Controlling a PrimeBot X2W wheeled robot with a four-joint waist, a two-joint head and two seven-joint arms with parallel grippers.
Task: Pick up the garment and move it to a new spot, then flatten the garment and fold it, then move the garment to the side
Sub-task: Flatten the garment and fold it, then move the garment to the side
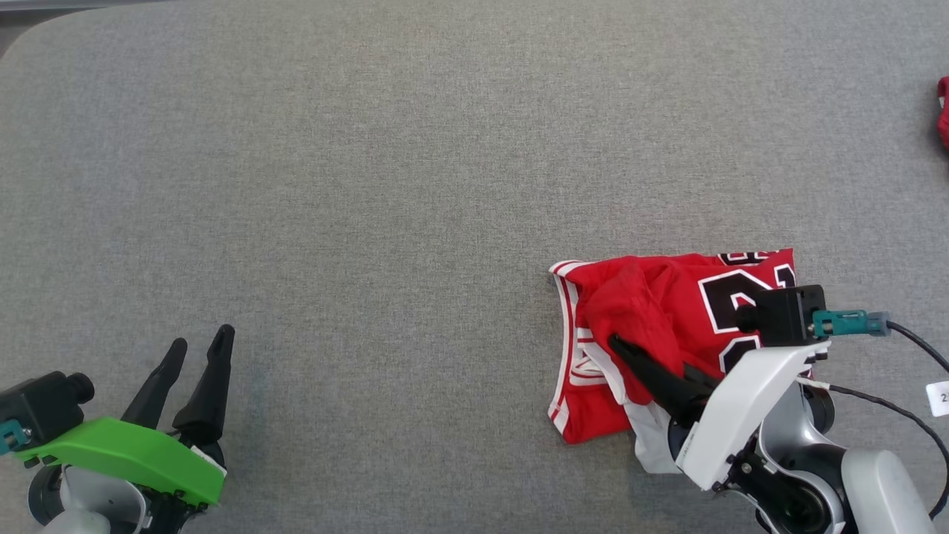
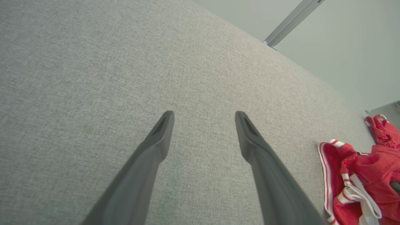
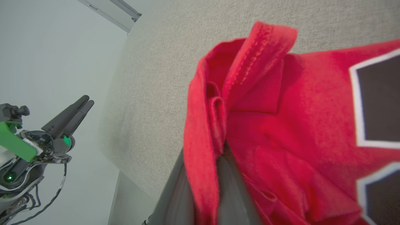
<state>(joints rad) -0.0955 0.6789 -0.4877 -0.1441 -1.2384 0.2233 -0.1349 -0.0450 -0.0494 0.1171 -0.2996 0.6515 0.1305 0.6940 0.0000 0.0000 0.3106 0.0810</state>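
The garment (image 1: 652,326) is a red jersey with white trim and black numbers, lying bunched at the lower right of the grey table. My right gripper (image 1: 619,346) is shut on a raised fold of its red cloth, which shows pinched between the dark fingers in the right wrist view as the garment (image 3: 281,125). My left gripper (image 1: 200,343) stands open at the lower left, far from the jersey, with nothing between its fingers (image 2: 162,131). The left wrist view catches the garment (image 2: 359,175) at its right edge.
The grey fabric table (image 1: 415,185) stretches wide to the left and back of the jersey. Another red item (image 1: 943,111) lies at the far right edge. A cable (image 1: 912,341) trails from the right wrist. The table's rounded corner is at the back left.
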